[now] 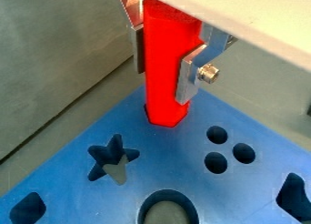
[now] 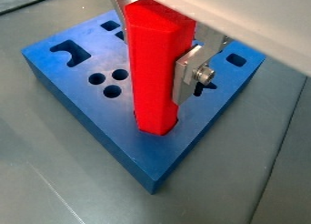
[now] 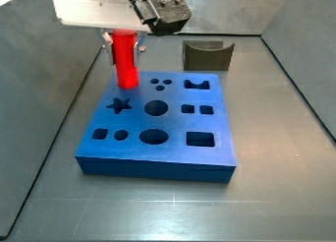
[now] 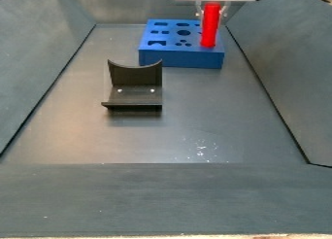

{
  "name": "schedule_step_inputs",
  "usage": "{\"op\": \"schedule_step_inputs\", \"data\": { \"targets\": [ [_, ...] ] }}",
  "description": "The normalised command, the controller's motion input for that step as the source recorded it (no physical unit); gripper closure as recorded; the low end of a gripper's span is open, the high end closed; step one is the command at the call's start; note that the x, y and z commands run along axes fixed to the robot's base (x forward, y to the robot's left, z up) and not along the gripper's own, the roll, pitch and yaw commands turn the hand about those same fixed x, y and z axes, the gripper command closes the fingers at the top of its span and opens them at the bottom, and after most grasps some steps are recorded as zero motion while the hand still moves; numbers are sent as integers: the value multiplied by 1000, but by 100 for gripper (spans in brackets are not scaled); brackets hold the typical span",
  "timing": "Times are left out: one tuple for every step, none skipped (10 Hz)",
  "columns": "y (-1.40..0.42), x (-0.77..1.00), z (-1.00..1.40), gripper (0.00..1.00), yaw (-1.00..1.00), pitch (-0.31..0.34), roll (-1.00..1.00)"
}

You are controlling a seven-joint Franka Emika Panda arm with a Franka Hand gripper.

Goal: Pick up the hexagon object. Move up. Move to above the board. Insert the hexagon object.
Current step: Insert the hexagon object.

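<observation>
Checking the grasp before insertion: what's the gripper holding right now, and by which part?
The gripper holds the tall bright red hexagon rod by its upper section, silver fingers on opposite sides, over the blue board.

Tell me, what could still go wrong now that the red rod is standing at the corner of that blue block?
The gripper holds the hexagon object upright, its lower end at a corner of the board.

1. Whether the rod sits in its hole is hidden, so if its flat sides are turned off the hole's, pushing down could jam it.
2. It stands close to the board's edge, so a slip could drop it onto the grey floor.
3. A stuck rod might drag the board.
</observation>
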Motion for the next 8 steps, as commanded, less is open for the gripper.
{"op": "schedule_step_inputs", "data": {
  "targets": [
    [0,-80,-969,100,0,-147,97],
    [0,-100,-994,100,0,-139,89],
    [0,0,-657,100,0,-124,0],
    [0,-71,-289,100,0,-81,40],
    [-23,-431,-874,100,-29,-206,69],
    [-17,-497,-946,100,-34,-170,51],
    [0,-203,-791,100,0,-199,0],
    [0,0,0,100,0,0,0]
  ]
}}
